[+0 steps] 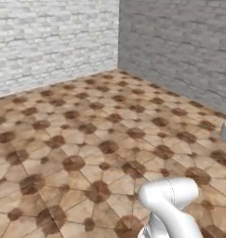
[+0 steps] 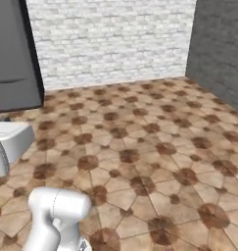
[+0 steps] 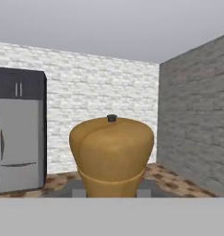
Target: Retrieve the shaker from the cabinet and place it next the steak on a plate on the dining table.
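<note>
1. Clamped in the gripper (image 3: 111, 192), jaws shut on the lower body: the wooden shaker (image 3: 111, 154), upright, dark knob on top, directly ahead of the hand.
2. Judged as the carry stage: shaker out of the cabinet, plate, steak and dining table not in sight.
3. Best kept vertical and firmly pinched while the base drives; no sudden swings.
4. Beyond the shaker, open brown-patterned tile floor (image 1: 86, 135); nothing blocking nearby.
5. Far left of the hand: grey fridge (image 3: 19, 145) under dark upper cabinets (image 3: 19, 83).
6. Farthest: white brick wall (image 3: 99, 106) ahead, grey brick wall (image 3: 196, 115) to the right, meeting in a corner.
</note>
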Tool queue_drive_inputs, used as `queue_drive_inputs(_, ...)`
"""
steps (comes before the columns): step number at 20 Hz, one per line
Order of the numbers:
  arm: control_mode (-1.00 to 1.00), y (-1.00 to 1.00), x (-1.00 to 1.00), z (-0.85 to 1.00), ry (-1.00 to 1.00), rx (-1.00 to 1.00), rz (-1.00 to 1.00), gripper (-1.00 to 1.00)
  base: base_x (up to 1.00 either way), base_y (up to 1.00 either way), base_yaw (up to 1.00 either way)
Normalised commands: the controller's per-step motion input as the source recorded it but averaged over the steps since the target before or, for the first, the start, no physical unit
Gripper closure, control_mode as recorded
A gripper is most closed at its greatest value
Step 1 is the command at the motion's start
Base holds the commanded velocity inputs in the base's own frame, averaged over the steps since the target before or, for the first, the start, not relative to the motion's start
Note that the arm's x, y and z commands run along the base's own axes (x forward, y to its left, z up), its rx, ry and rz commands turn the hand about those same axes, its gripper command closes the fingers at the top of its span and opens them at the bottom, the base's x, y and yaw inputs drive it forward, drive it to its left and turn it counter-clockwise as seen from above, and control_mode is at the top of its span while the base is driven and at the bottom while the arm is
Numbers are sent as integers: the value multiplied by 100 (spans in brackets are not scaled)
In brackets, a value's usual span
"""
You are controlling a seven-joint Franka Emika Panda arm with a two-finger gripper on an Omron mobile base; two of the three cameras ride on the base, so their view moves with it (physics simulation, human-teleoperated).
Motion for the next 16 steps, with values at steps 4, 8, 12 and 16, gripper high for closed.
queue_drive_inputs(4,100,0,0,0,0,0,0,100,0,0,-97)
queue_drive_inputs(8,100,0,0,0,0,0,0,100,-1,0,-97)
queue_drive_inputs(12,100,0,0,0,0,0,0,100,-8,0,-95)
queue_drive_inputs(16,100,0,0,0,0,0,0,100,-8,0,-90)
